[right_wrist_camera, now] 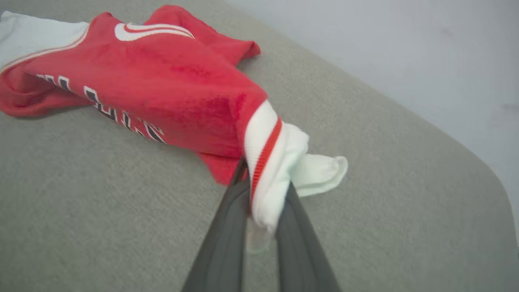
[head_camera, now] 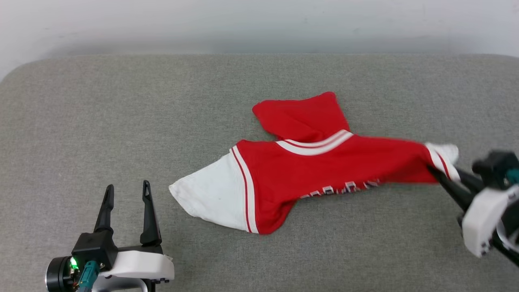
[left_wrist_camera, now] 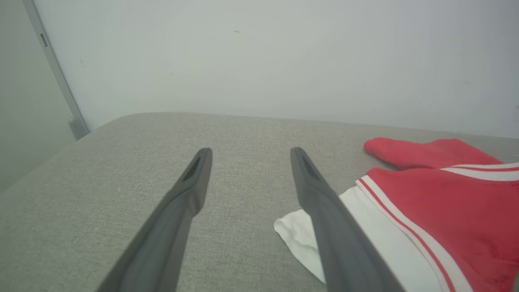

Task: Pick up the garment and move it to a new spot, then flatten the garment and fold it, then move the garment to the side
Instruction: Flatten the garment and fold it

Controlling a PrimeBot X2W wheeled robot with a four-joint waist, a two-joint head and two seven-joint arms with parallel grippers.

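Note:
The garment (head_camera: 320, 170), a red jersey with white sleeves and striped trim, lies crumpled across the middle of the grey surface (head_camera: 121, 101). Its right white sleeve is lifted and stretched toward my right gripper (head_camera: 440, 175), which is shut on that sleeve. In the right wrist view the white cuff (right_wrist_camera: 271, 174) is pinched between the two dark fingers (right_wrist_camera: 227, 239). My left gripper (head_camera: 127, 192) stands open at the lower left, just left of the other white sleeve (head_camera: 211, 194), touching nothing. The left wrist view shows that sleeve (left_wrist_camera: 300, 235) beside the right finger (left_wrist_camera: 324, 211).
The grey padded surface has a rounded far edge against a pale wall (head_camera: 259, 24). A pale vertical rail (left_wrist_camera: 56, 73) stands at the left in the left wrist view. Bare fabric surface lies to the left and in front of the garment.

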